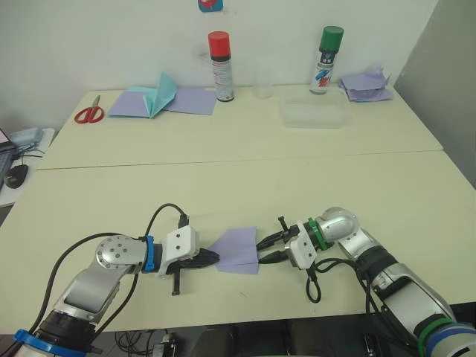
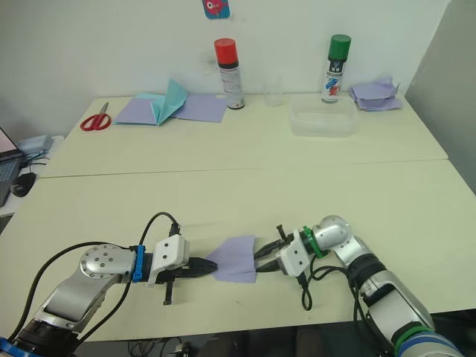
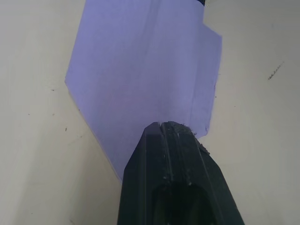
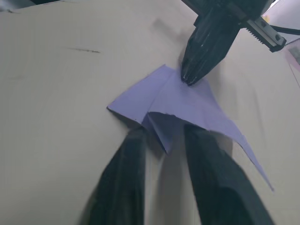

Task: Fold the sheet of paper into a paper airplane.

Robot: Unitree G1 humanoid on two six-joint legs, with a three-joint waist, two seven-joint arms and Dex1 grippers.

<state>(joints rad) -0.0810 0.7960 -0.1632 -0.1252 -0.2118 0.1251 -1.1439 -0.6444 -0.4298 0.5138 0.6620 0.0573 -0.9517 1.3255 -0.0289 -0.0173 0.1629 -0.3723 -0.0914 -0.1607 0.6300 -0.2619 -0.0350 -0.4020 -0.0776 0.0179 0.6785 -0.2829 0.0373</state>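
The sheet of paper (image 1: 238, 249) is pale lavender and partly folded into a wedge that points toward my left arm. It lies near the table's front edge. My left gripper (image 1: 212, 257) is shut, and its tip presses down on the pointed end of the sheet (image 3: 140, 70). My right gripper (image 1: 262, 251) is open at the sheet's opposite edge. In the right wrist view, a folded flap of the sheet (image 4: 187, 105) lies between its two fingers (image 4: 126, 178), and the left gripper (image 4: 190, 79) shows beyond it.
Along the back of the table are red scissors (image 1: 89, 113), a teal paper plane (image 1: 160, 95) on flat lavender sheets (image 1: 190, 100), a red-capped can (image 1: 221, 67), a green-capped can (image 1: 326, 59), a clear plastic box (image 1: 315, 115) and a crumpled lavender heap (image 1: 366, 84).
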